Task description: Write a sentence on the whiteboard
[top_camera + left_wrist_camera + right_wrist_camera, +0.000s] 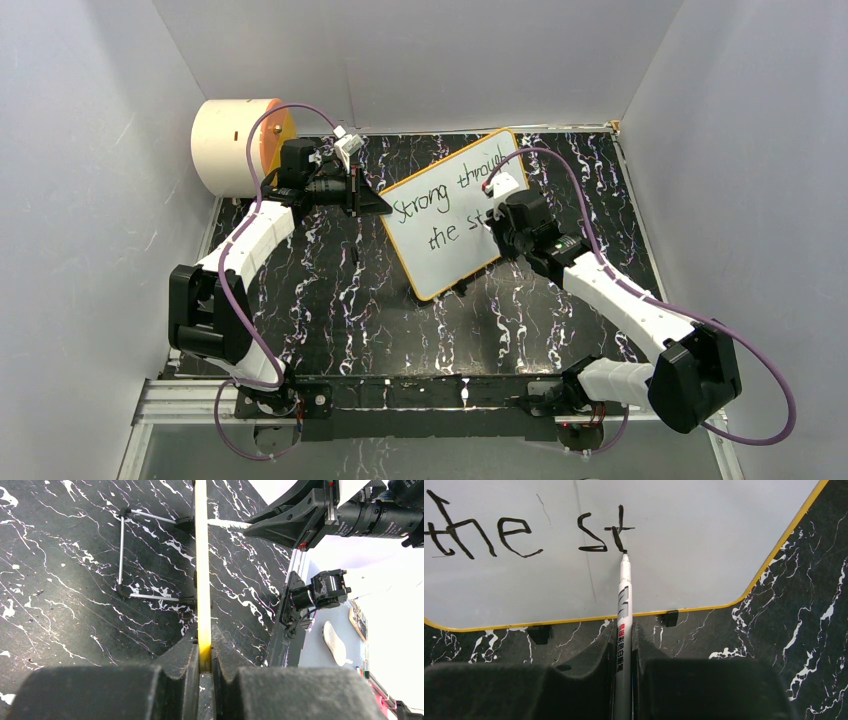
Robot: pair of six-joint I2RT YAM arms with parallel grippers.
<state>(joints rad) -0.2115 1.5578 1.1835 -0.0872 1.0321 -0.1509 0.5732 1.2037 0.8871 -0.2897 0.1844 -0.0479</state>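
- Left claw (205, 652) is closed fully on the orange-yellow frame of the whiteboard (447, 268), pinching the edge. We judge this to be the bracing grip.
- Right claw (624, 645) is closed on a marker (625, 592). The marker tip touches the board at the foot of the letter "t".
- Whiteboard location: mid-counter (340, 290), between the two arms, propped on its wire stand (121, 555) with its black feet down. A cream cylinder (235, 145) stands well apart at the far left.
- Legible writing: line one reads "Strong through"; line two reads "the st" and is unfinished. The marker barrel carries red characters and a grey logo, which we cannot read.
- Fault 1, board shift: excess tip pressure could push the board back. The left claw holds only the thin frame, so we expect slip or pivot, and skewed strokes.
- Fault 2, marker rotation: the barrel sits in a narrow groove between the fingers. Side load on a cross-stroke may twist it and lift the tip, leaving gaps.
- Fault 3, smearing: line two sits close to the right claw. Dragging a finger across fresh ink would blur "the st".
- Fault 4, run-off: the rounded lower corner limits room. Oversized letters could reach the frame.
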